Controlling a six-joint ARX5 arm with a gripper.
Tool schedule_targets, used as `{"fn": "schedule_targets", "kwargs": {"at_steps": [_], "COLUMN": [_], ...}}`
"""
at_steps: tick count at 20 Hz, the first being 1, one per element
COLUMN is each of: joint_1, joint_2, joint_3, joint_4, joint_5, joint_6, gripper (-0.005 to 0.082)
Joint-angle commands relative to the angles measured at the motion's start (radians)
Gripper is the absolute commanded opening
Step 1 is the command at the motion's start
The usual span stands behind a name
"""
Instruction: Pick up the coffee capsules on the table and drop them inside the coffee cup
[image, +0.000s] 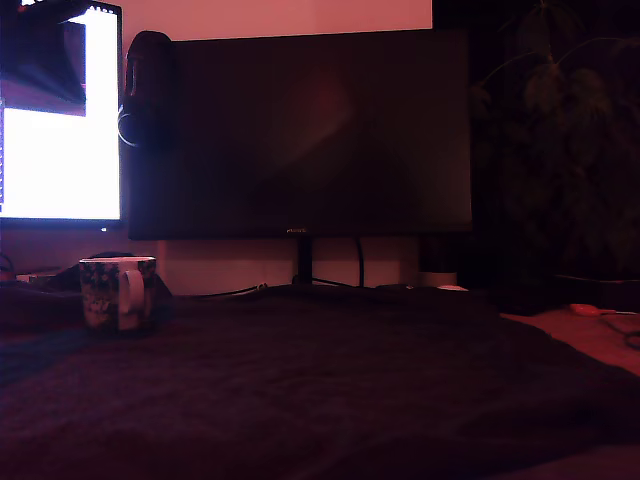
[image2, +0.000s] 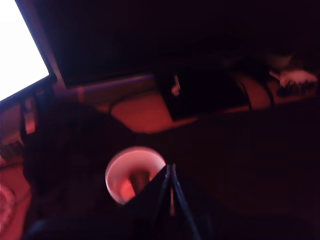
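Observation:
The coffee cup (image: 117, 292), with a dark patterned wall and a pale handle, stands on the table (image: 330, 390) at the exterior view's left. In the wrist view I look down into the cup's pale interior (image2: 122, 172). A small dark shape (image2: 139, 180) lies inside it and looks like the coffee capsule, though the picture is dim and blurred. My gripper (image2: 170, 169) hovers above the cup's rim. Its two dark fingertips meet at a point, shut, with nothing between them. The arm and the gripper show as a dark shape at the upper left in the exterior view.
A large dark monitor (image: 300, 130) stands behind the table, with a lit screen (image: 60, 120) and a dark speaker (image: 148, 90) at the exterior view's left. Cables (image: 240, 291) run under the monitor. A plant (image: 560, 120) fills the back right. Small items (image: 590, 310) lie at the right edge.

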Motion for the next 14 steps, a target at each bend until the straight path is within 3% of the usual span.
{"fn": "schedule_targets", "kwargs": {"at_steps": [1, 14], "joint_1": [-0.006, -0.006], "joint_2": [-0.035, -0.337], "joint_3": [-0.071, -0.579], "joint_4": [0.031, 0.351], "joint_5": [0.002, -0.007], "joint_6": [-0.007, -0.082], "gripper": [-0.0023, -0.0024]}}
